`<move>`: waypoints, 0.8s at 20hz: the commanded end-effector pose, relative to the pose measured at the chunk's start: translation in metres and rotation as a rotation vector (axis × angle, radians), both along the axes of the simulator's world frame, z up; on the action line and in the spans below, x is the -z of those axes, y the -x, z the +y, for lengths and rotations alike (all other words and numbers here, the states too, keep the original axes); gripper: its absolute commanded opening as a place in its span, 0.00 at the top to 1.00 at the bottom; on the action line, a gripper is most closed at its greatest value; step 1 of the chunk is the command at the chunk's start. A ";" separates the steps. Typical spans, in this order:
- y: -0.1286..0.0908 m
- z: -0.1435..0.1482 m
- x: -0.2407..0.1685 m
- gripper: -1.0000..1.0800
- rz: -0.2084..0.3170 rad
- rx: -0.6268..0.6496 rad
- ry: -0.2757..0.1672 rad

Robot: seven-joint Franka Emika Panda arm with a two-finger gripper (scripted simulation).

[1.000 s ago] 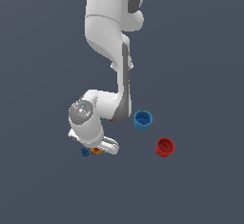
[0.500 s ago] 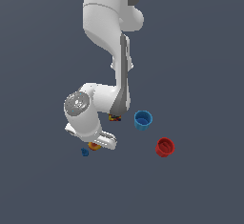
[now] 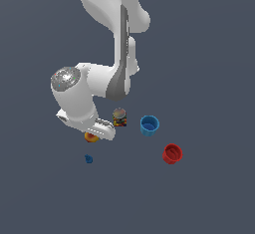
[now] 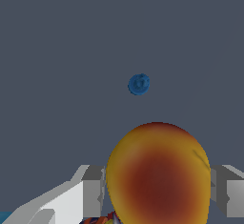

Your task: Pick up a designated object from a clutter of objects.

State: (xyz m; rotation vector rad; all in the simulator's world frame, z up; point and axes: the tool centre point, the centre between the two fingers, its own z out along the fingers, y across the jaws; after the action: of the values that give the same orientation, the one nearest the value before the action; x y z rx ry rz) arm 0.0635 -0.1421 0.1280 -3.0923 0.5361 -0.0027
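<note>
Clamping a yellow-orange ball (image 4: 159,175) (red blush at its centre), gripper (image 4: 157,194) closed on both sides, smooth rounded skin.

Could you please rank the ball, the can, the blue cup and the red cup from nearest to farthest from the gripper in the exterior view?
1. Ball, at the gripper.
2. Can, just toward the exterior view's right.
3. Blue cup, further right.
4. Red cup, farthest right and lower.
</note>
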 end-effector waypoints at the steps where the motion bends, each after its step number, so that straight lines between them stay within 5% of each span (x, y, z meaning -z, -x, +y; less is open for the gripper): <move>1: 0.011 -0.008 -0.023 1.00 -0.002 0.001 0.000; 16: 0.083 -0.056 -0.167 1.00 0.001 0.004 0.000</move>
State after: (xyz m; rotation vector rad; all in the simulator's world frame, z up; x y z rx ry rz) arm -0.0124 -0.1942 0.2817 -3.0915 0.5422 -0.0018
